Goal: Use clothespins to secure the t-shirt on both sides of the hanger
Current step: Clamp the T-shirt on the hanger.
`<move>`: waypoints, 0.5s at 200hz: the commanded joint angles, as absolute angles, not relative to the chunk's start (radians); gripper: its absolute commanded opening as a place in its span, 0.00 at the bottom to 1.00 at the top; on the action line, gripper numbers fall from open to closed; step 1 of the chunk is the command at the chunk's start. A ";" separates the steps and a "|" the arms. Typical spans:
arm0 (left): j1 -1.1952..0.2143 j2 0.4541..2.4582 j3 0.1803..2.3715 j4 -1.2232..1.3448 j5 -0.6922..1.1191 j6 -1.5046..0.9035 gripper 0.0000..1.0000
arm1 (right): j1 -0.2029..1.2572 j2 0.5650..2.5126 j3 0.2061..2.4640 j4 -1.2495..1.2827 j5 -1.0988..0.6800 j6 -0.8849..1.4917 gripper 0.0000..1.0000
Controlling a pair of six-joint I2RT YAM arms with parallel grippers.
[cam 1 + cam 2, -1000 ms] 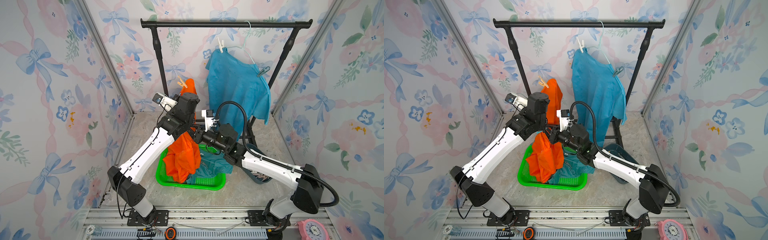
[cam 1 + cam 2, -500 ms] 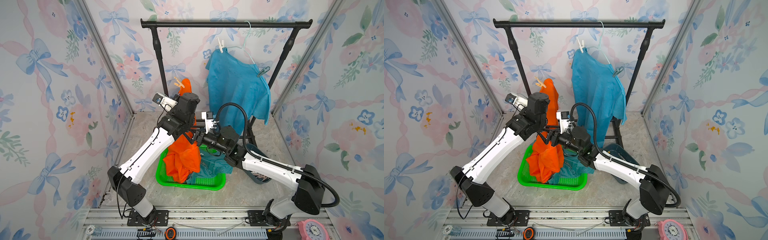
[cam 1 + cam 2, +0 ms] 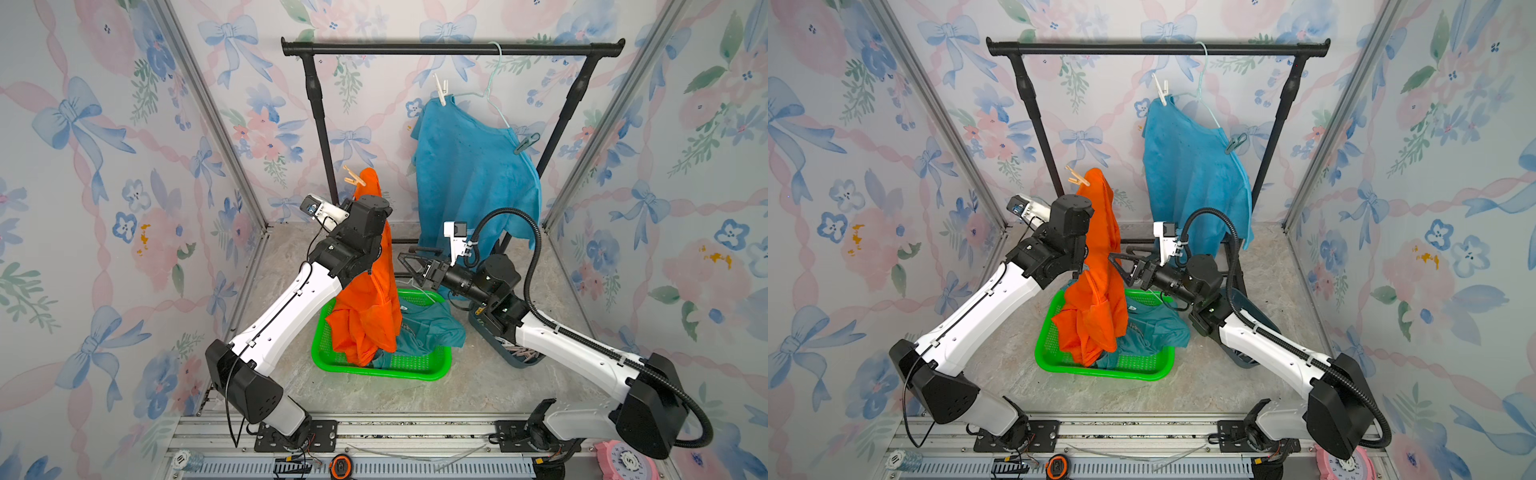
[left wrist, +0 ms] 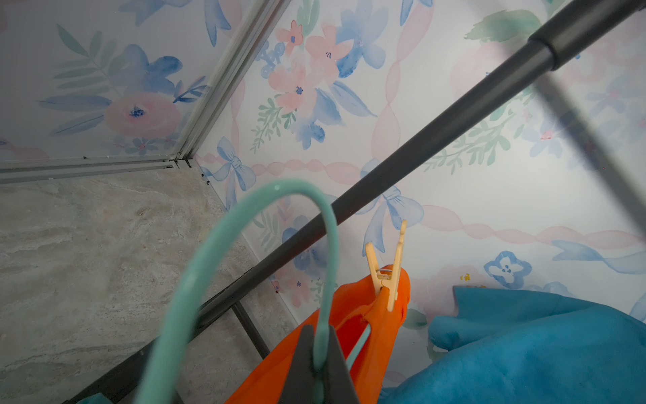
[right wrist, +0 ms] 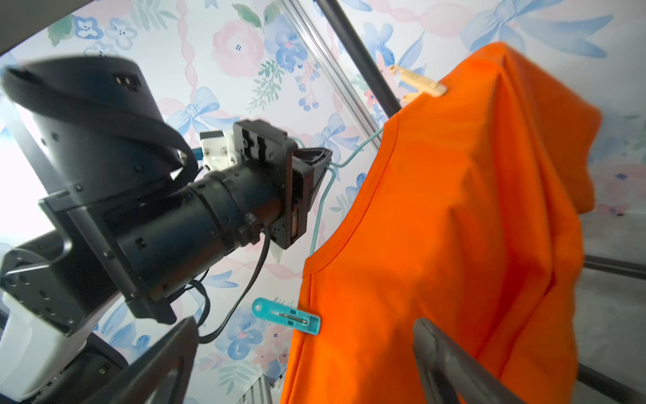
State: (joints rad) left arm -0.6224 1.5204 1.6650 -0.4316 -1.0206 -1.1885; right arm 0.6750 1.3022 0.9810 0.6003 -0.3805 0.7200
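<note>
A teal clothespin (image 5: pixel 286 316) clips one shoulder of the orange t-shirt (image 5: pixel 454 227). A cream clothespin (image 5: pixel 417 84) grips the other, at the shirt's 12 o'clock in both top views. The left hand (image 4: pixel 320 363) is clenched on the teal hanger (image 4: pixel 244 217). The right hand (image 3: pixel 409 259), released and empty, sits at the shirt's 3 o'clock.

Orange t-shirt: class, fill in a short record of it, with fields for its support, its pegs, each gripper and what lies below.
Garment: orange t-shirt on a teal hanger, off the black rail
Held by: left gripper, shut on the hanger's hook
Pegs: cream clothespin on one shoulder; teal clothespin on the other
Free arm: right gripper, open and empty, facing the teal clothespin
Below: green basket, hem hanging over it
On the rail: blue t-shirt, pegged on both sides
</note>
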 commanded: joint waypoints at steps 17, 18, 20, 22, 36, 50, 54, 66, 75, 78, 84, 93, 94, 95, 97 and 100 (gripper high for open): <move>-0.620 1.436 1.597 -0.310 -0.940 -0.929 0.00 | 0.590 1.156 0.987 0.451 -0.451 0.591 0.96; -0.620 1.433 1.592 -0.298 -0.936 -0.915 0.00 | 0.587 1.153 0.987 0.446 -0.452 0.588 0.96; -0.619 1.428 1.582 -0.281 -0.927 -0.887 0.00 | 0.582 1.148 0.989 0.435 -0.454 0.583 0.96; -0.617 1.422 1.572 -0.258 -0.915 -0.859 0.00 | 0.577 1.143 0.990 0.425 -0.456 0.578 0.96; -0.591 1.371 1.471 -0.113 -0.770 -0.694 0.00 | 0.541 1.118 1.009 0.346 -0.473 0.544 0.96; -0.549 1.312 1.375 -0.022 -0.617 -0.629 0.00 | 0.496 1.107 1.035 0.288 -0.507 0.524 0.96; -0.533 1.293 1.352 -0.007 -0.574 -0.621 0.00 | 0.484 1.106 1.039 0.282 -0.519 0.525 0.96; -0.484 1.242 1.292 0.043 -0.427 -0.582 0.00 | 0.445 1.106 1.047 0.273 -0.558 0.532 0.96; -0.456 1.211 1.257 0.079 -0.318 -0.540 0.00 | 0.416 1.108 1.054 0.268 -0.584 0.537 0.96; -0.450 1.203 1.253 0.084 -0.292 -0.525 0.00 | 0.408 1.109 1.056 0.265 -0.590 0.536 0.96; -0.440 1.192 1.251 0.081 -0.253 -0.493 0.00 | 0.392 1.110 1.061 0.256 -0.602 0.533 0.96; -0.436 1.185 1.271 0.045 -0.203 -0.444 0.00 | 0.371 1.113 1.074 0.242 -0.620 0.527 0.96; -0.436 1.185 1.276 0.039 -0.199 -0.438 0.00 | 0.370 1.114 1.075 0.240 -0.622 0.525 0.96; -0.436 1.186 1.281 0.032 -0.195 -0.432 0.00 | 0.367 1.114 1.075 0.239 -0.624 0.524 0.96; -0.436 1.185 1.287 0.020 -0.189 -0.423 0.00 | 0.363 1.114 1.079 0.235 -0.629 0.522 0.96; -0.436 1.186 1.302 0.000 -0.177 -0.409 0.00 | 0.357 1.116 1.083 0.230 -0.635 0.519 0.96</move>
State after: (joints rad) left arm -0.4427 1.2282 1.2564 -0.0563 -0.4412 -0.6037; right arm 0.4015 1.1088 1.0321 0.3023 -0.5461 0.5560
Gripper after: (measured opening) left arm 0.064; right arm 0.963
